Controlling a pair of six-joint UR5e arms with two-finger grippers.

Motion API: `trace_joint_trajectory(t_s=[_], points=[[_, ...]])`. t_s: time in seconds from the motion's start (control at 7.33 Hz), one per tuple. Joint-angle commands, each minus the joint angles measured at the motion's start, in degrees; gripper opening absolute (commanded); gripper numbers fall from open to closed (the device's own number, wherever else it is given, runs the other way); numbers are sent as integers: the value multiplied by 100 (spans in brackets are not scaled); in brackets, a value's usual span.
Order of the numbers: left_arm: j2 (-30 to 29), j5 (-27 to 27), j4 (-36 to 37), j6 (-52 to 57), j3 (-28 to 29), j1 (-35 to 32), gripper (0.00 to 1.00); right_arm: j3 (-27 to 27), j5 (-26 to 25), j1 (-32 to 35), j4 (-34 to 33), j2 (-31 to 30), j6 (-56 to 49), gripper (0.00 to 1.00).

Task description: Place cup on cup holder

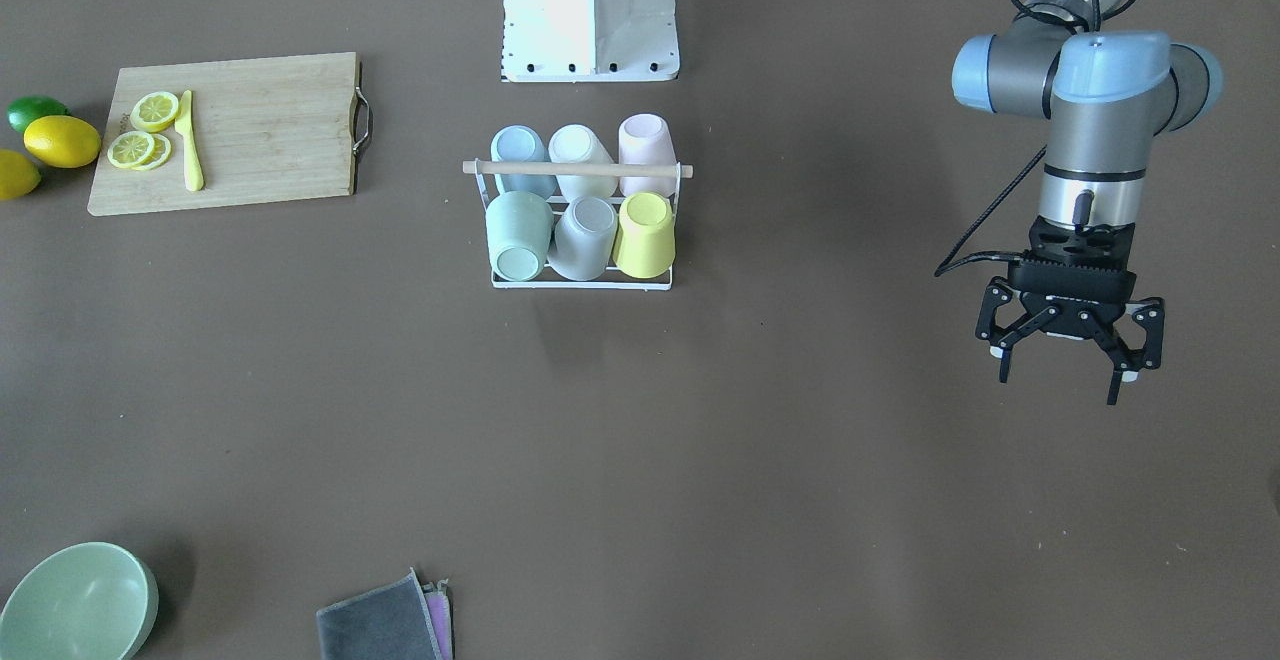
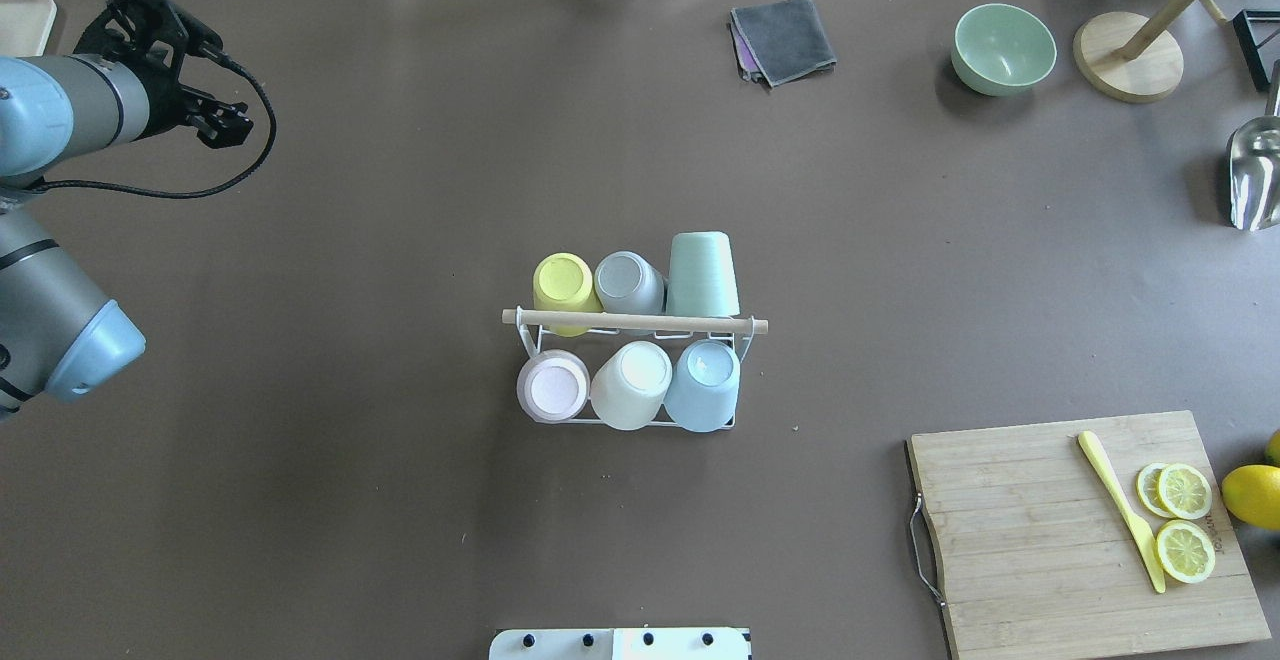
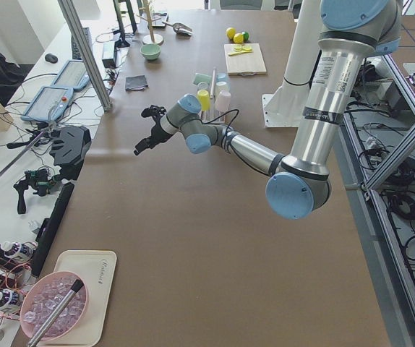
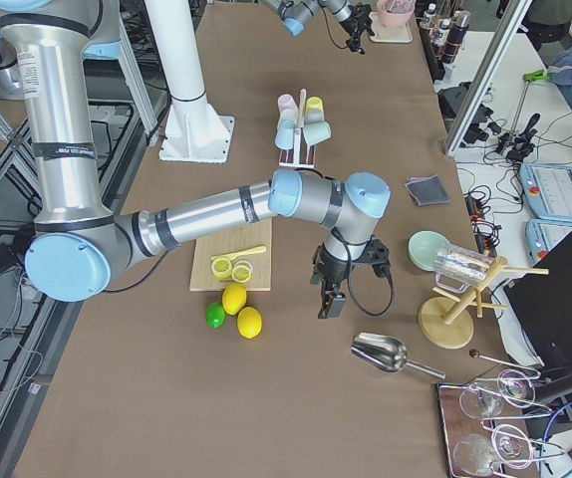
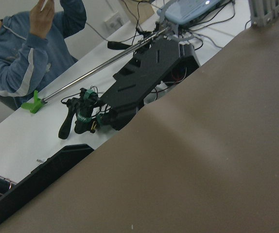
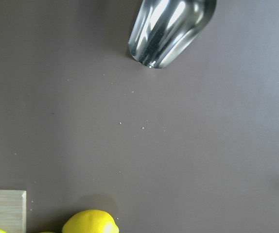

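A white wire cup holder stands mid-tabletop; six cups sit upturned on it, three each side of its wooden rod; every place looks filled, so the task seems done; the left gripper hangs wide and empty, well apart; the right gripper hangs open.

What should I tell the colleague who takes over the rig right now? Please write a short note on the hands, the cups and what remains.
The left hand is open and empty, far off to the side of the rack.
The right hand hangs near the lemons; it is open.
The cup holder stands in the middle with six cups on it, three per row, every place taken.
Done: no loose cup shows anywhere.
Left: seemingly nothing.
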Motion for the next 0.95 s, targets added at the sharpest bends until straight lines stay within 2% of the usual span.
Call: trace_joint_trajectory(t_s=[0.0,0.14,0.27,0.41,0.55,0.82], points=[[34,-1106,1443,-1,45,-437,98,-211,343,373,1407,-1003,3,100],[25,-1817,2051,16,10,-831,98,-430,381,462,1999,-1217,-23,100],[60,-2642,2536,34,62,-1418,98,-502,381,463,2083,-1297,-24,100],[217,-3242,3097,60,106,-1981,98,-503,373,463,2084,-1315,20,100],[375,-3648,3312,69,98,-2326,98,-520,390,463,2092,-1307,38,100],[630,-3898,3534,78,115,-2811,98,-591,556,463,2110,-1237,38,100]])
